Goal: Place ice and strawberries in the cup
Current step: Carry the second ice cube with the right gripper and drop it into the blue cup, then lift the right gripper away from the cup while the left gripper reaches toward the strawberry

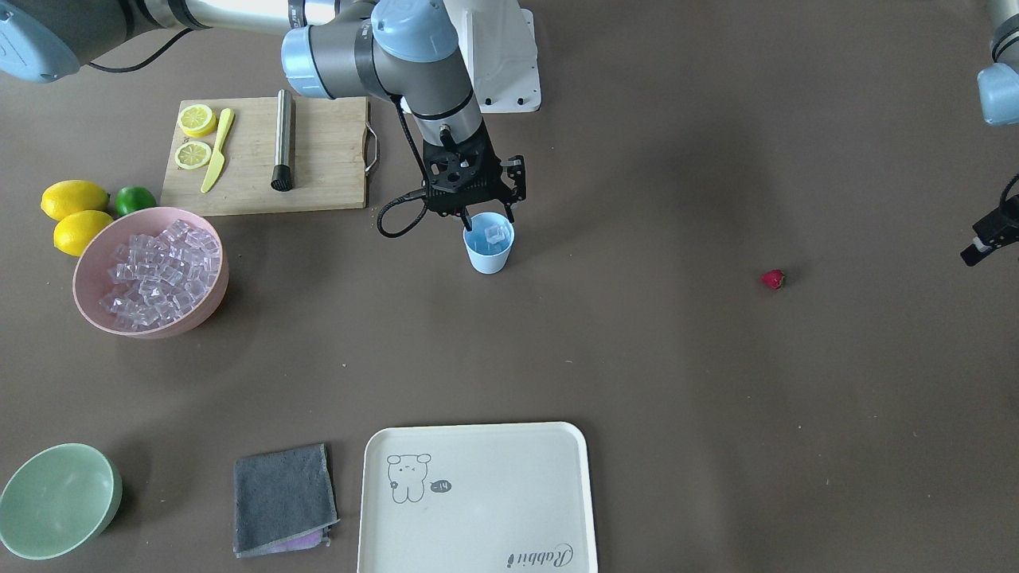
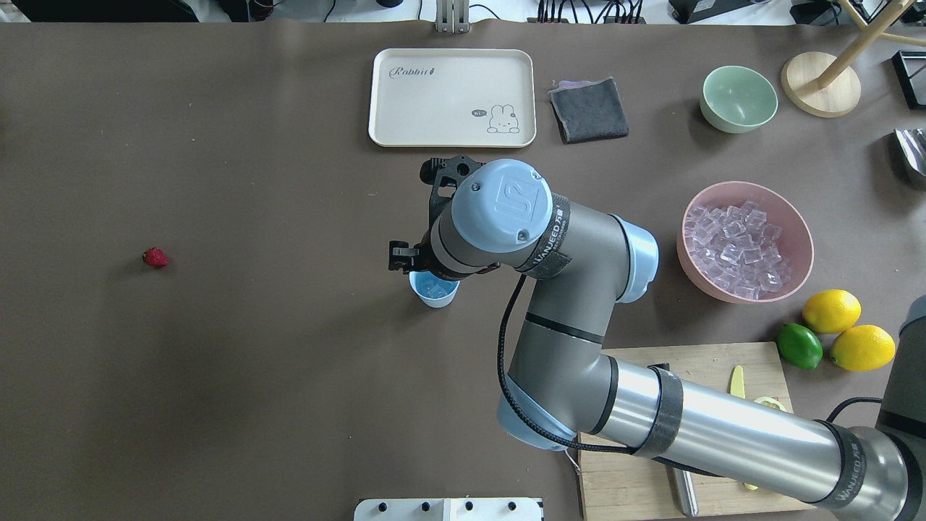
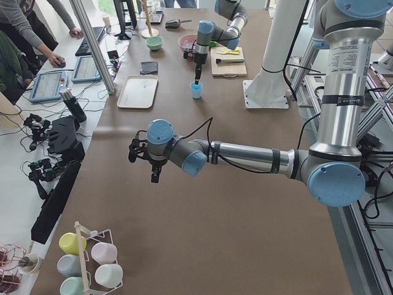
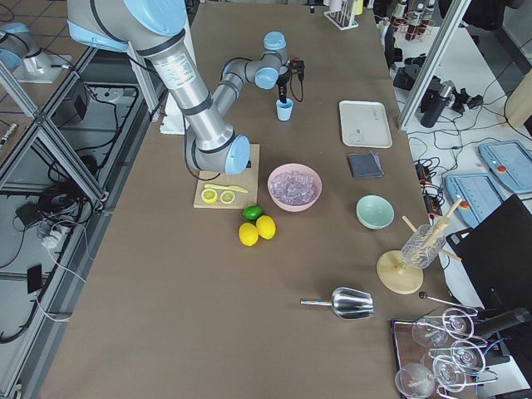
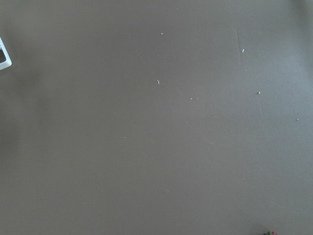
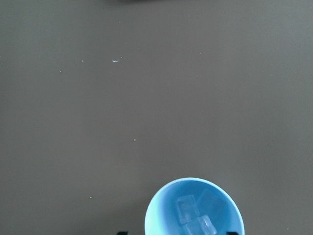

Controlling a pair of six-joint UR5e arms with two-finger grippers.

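Long table (image 2: 217, 145) is covered w/ a matte brown sheet and lit evenly from above; soft shadows are cast. Pale tiled floor (image 4: 21, 374) is seen on one side. On the other are alu. frame posts (image 3: 92, 49) and a side desk (image 3: 70, 52) w/ tablets (image 3: 46, 86).

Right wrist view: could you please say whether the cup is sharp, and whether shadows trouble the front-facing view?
Right wrist view: cup sharp but cropped at the bottom edge, ice visible inside. Front-facing view: only soft, diffuse shadows on the table.

The cream tray (image 2: 448, 101) reads "Rabbit".
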